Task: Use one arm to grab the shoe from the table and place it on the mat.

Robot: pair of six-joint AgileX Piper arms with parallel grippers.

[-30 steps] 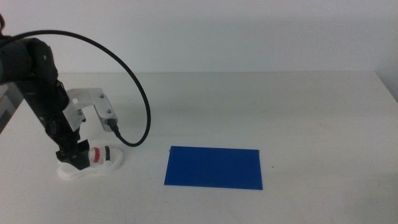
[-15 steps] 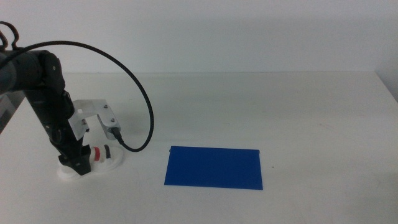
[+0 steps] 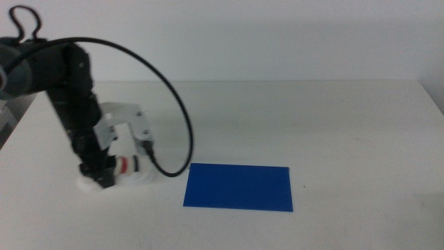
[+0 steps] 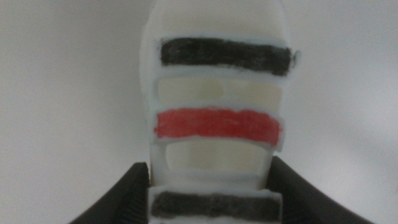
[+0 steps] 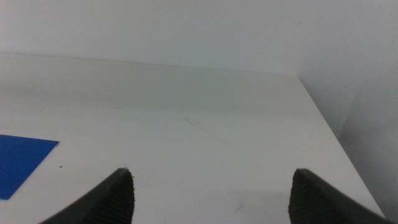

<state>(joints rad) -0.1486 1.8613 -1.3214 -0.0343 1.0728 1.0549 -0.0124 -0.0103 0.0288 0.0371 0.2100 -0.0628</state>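
The small white shoe [image 3: 132, 169], with black and red straps, is held at its heel end by my left gripper [image 3: 103, 178], which is shut on it. It sits low over the white table [image 3: 312, 118], left of the dark blue mat [image 3: 238, 186] and apart from it. Whether the sole touches the table I cannot tell. The left wrist view shows the shoe [image 4: 214, 124] clamped between the two dark jaws of the left gripper [image 4: 211, 202]. My right gripper [image 5: 217, 199] is open and holds nothing, with one corner of the mat [image 5: 18, 163] in its view. It is out of the middle view.
A looping black cable [image 3: 182, 118] arcs from the left arm down toward the mat's far-left corner. A white bracket [image 3: 125, 118] sits on the arm's wrist. The table's right edge [image 5: 329, 143] shows in the right wrist view.
The left arm has carried the shoe to the right, toward the mat, and the cable loop swung right with it. The mat has not moved.
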